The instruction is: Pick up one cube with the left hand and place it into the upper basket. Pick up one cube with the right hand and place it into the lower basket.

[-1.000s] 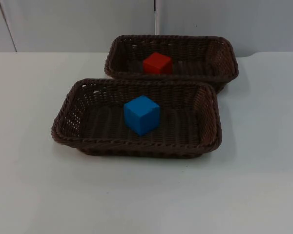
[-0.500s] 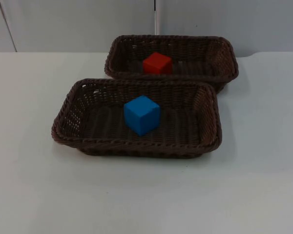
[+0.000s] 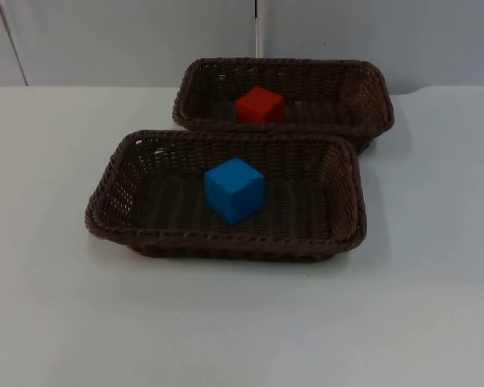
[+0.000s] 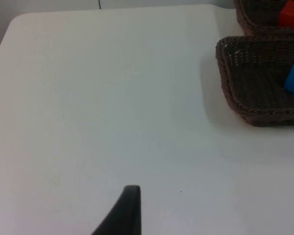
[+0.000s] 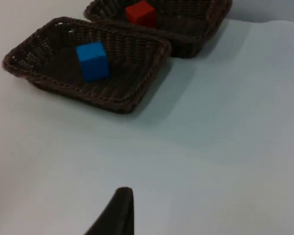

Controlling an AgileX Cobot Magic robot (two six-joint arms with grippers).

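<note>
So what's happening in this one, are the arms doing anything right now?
Nothing is being handled. The red cube sits in the upper basket and the blue cube in the lower basket, so both placements look done. The left gripper waits over bare white table to the left of the baskets, and the right gripper is over the table to their right, holding nothing.

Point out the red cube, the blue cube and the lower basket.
Red cube [image 3: 260, 106], top view, front face.
Blue cube [image 3: 235, 190], top view, near its front edge.
Lower basket [image 3: 226, 238], top view, near rim.
</note>
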